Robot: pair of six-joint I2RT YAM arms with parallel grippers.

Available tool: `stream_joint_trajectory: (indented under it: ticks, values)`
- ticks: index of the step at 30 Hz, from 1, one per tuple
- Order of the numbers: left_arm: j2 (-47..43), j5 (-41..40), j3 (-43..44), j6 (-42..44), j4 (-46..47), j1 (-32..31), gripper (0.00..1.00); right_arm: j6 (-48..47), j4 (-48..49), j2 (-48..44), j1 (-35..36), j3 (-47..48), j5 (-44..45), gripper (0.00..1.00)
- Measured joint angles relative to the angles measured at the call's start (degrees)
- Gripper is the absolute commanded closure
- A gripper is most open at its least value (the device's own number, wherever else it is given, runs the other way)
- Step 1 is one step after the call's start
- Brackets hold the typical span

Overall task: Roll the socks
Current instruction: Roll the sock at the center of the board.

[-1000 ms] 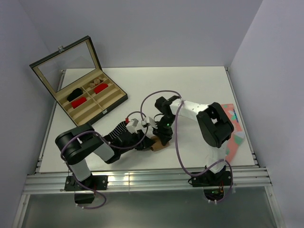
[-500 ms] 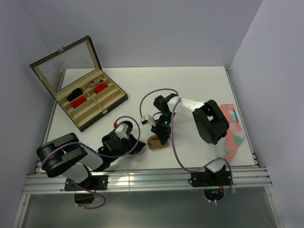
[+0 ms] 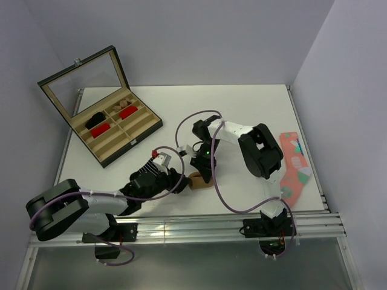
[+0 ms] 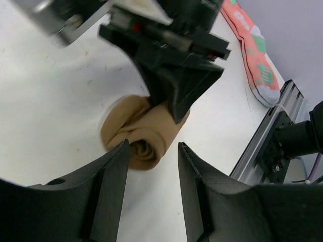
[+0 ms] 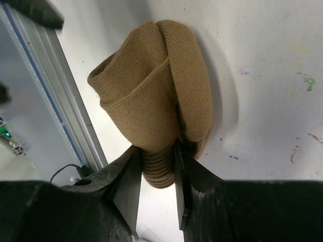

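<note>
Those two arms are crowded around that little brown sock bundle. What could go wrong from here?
1. The right tool pinches only one end of the tan sock roll; its outer fold looks loose, so it might unwind once let go.
2. The left tool stands open right beside the right tool's fingers, so the two could bump as it closes in.
3. The roll lies fairly near the table's front rail; a shove might push it off.
</note>
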Motion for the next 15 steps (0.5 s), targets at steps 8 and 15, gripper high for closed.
stream_joint_trajectory:
  ticks: [8,15]
  values:
    - [6.5,3.4,11.5,8.6,-6.6,-0.1,0.51,1.1,-5.7,5.0,0.0,6.2,0.9,0.65]
    - [13.6,4.3,14.4,11.8,-8.9,-0.1,0.51,2.4,-7.8,7.0,0.0,8.5,1.4,0.65]
